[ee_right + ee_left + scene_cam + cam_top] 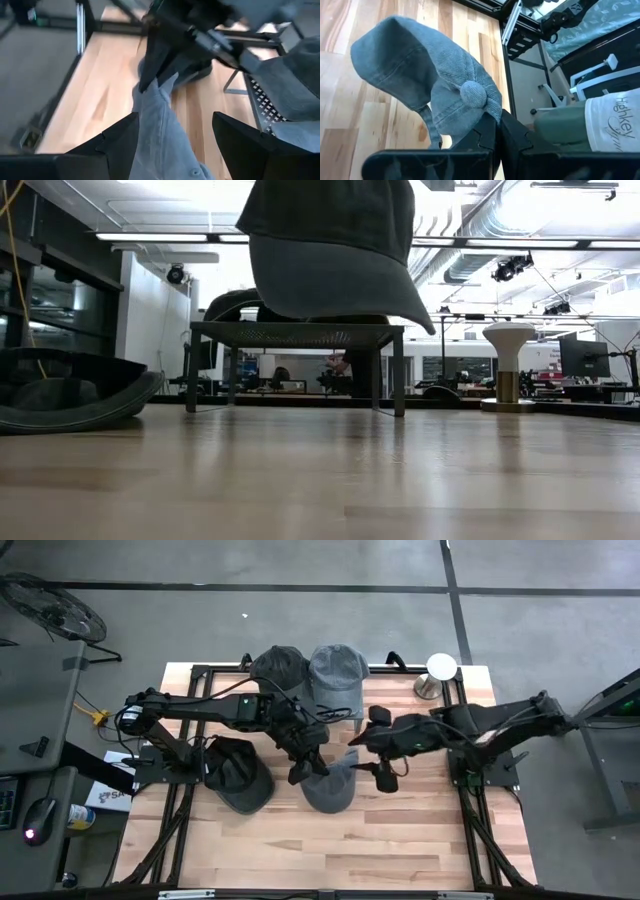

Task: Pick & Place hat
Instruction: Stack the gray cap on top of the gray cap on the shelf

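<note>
A grey-blue cap hangs in the air over the middle of the table, its brim well above the wood in the low view. My left gripper reaches in from the left and is shut on the cap's crown. My right gripper comes from the right and is open. Its two fingers stand on either side of the cap without visibly touching it. The left gripper shows beyond them, holding the cloth. My left gripper pinches the cap's crown right beside its top button, the cloth caught between the two shut fingers. The fingers come from above, slanting down. The cap hangs below them, lifted clear of the table, slack and folded, its brim lowest.
A dark cap lies upside down on the table left of centre. On a low metal rack at the far edge sit a dark cap and a grey cap. A white knob stand rises at the far right.
</note>
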`<control>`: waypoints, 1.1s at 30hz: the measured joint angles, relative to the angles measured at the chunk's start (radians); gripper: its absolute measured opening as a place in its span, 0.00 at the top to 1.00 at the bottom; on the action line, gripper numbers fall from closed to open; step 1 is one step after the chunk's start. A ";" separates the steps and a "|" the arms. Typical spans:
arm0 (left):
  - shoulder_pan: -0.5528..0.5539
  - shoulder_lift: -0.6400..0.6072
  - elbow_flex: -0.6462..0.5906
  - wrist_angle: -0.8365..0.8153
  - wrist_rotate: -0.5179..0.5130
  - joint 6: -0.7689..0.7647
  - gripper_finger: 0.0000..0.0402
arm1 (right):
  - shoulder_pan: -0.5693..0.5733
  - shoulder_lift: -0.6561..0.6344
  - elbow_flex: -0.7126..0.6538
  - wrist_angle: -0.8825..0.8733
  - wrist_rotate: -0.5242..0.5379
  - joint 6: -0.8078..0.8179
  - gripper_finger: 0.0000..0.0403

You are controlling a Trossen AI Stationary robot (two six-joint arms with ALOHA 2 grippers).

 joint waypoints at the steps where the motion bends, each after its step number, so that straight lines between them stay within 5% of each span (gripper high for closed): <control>1: 0.000 0.000 0.000 0.001 0.000 0.000 1.00 | -0.005 0.023 0.026 -0.031 -0.012 -0.020 0.39; 17: 0.000 0.000 0.000 0.001 0.001 -0.001 1.00 | -0.032 0.322 0.409 -0.367 -0.101 -0.196 0.39; 33: 0.000 0.000 0.000 0.000 0.008 -0.001 1.00 | -0.062 0.374 0.428 -0.382 -0.181 -0.174 0.41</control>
